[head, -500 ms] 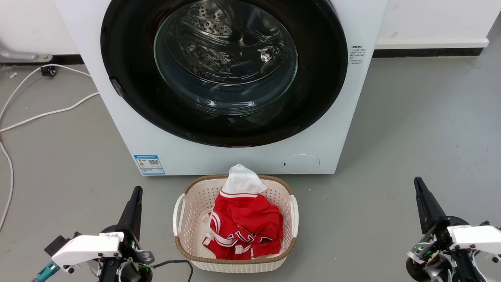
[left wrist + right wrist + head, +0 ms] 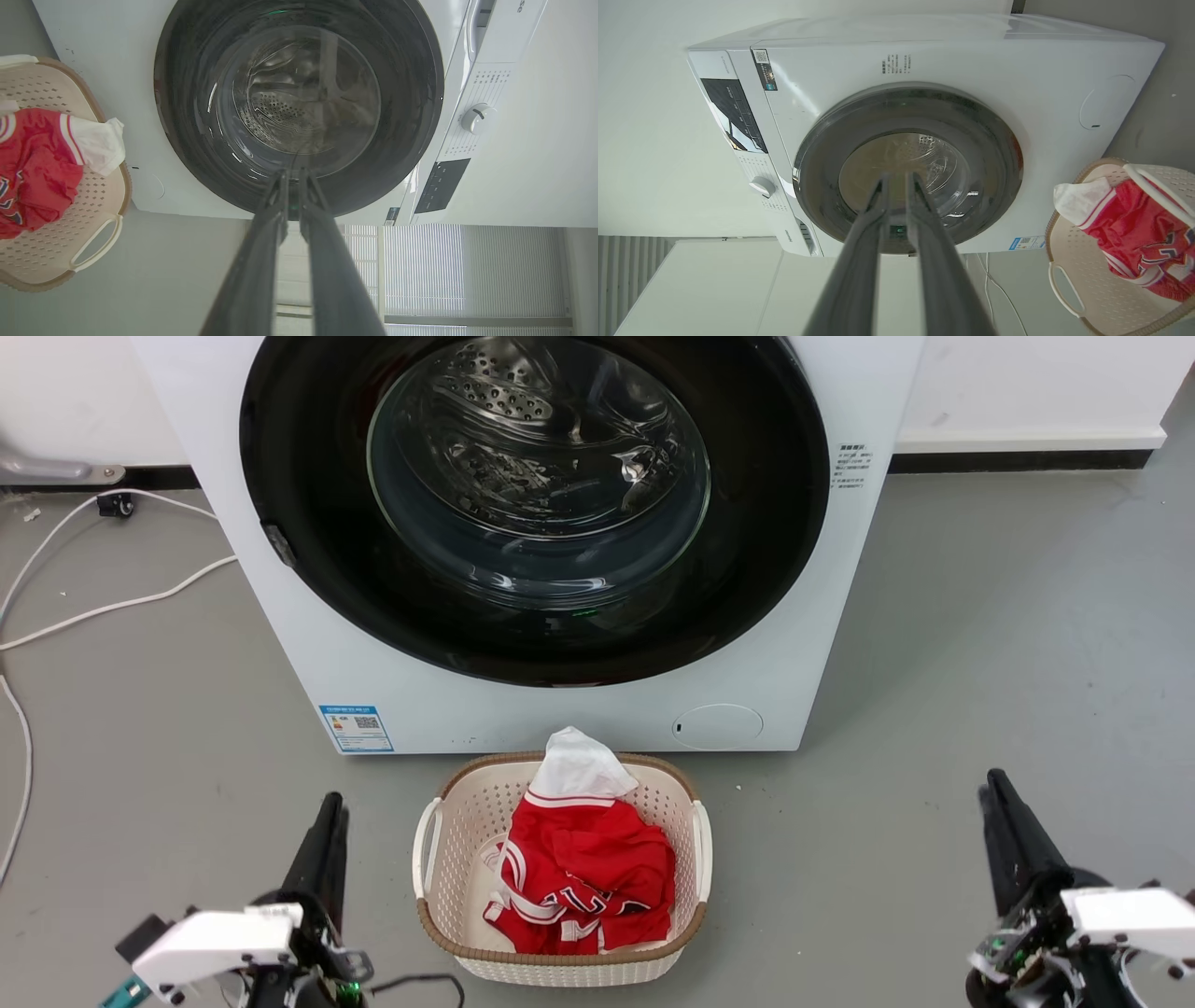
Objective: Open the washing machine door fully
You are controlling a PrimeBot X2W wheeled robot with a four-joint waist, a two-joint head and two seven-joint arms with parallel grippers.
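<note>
The washing machine (image 2: pixel 560 719) is a white box standing on the grey floor ahead of me. Its round glossy black door (image 2: pixel 308 476) with a clear glass bowl lies flush against the front, closed, also seen as door (image 2: pixel 187 116) and door (image 2: pixel 980 140). My left gripper (image 2: pixel 330 801) hangs low at the lower left, well short of the machine, fingers slightly open and holding nothing. My right gripper (image 2: pixel 991 782) sits at the lower right, likewise slightly open and empty. The left gripper (image 2: pixel 292 173) and right gripper (image 2: pixel 899 176) each point toward the door from a distance.
A cream laundry basket (image 2: pixel 560 969) with red and white clothes (image 2: pixel 583 877) stands on the floor between my grippers, right before the machine. White cables (image 2: pixel 93 609) trail over the floor at the left. A wall with a dark skirting (image 2: pixel 1018 460) runs behind.
Both grippers have dropped slightly toward the bottom edge of the head view. The machine, door and basket have stayed in place.
</note>
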